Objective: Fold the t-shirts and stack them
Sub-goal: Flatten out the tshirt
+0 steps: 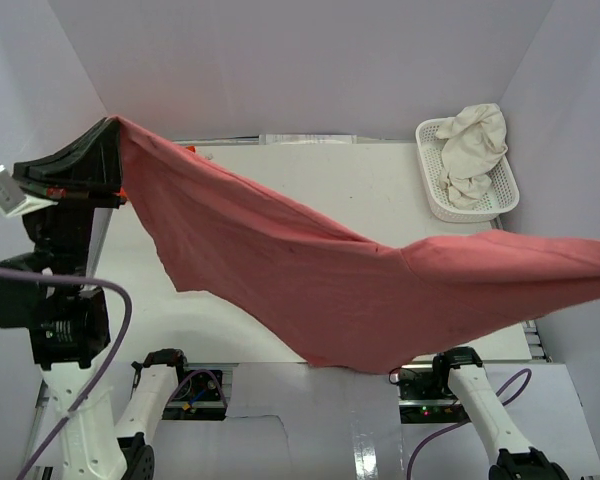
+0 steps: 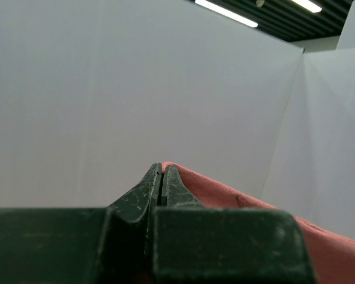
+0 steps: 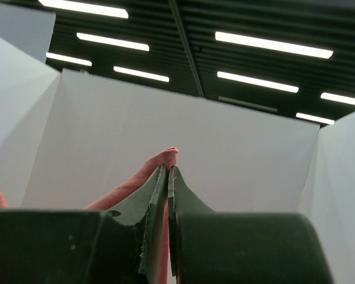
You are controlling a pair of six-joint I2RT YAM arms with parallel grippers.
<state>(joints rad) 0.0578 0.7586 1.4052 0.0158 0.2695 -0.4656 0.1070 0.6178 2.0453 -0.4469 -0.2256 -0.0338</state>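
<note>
At the tips of the left gripper (image 2: 161,173), the two dark jaws are pressed together on a thin edge of the large dusty rose-red soft cloth t-shirt (image 1: 330,280), which runs away from them to the right. Across the rig, the right gripper (image 3: 167,171) is likewise clamped on a bunched bit of the same shirt, with a small fold poking above its tips.

Between the two pinches the shirt hangs in the air as a wide sagging sheet. It is high at the left arm near the far-left corner. It dips low over the near edge of the pale table (image 1: 360,180) between the arm bases, then runs off the right side of the overhead view. Well apart, at the far-right corner, the crumpled cream-white cloth t-shirt (image 1: 477,150) lies heaped in the white plastic lattice basket (image 1: 432,200).

The step in hand looks like spreading this shirt flat before folding. To do it well, I would draw the arms apart enough to take out the sag and level the two held points. Then I would lower both together so the hanging hem meets the table first and the body lays down smooth. Letting go too soon would likely drop it in a heap.

No brand, label, print or other writing can be read on either shirt, the basket or the grippers.
</note>
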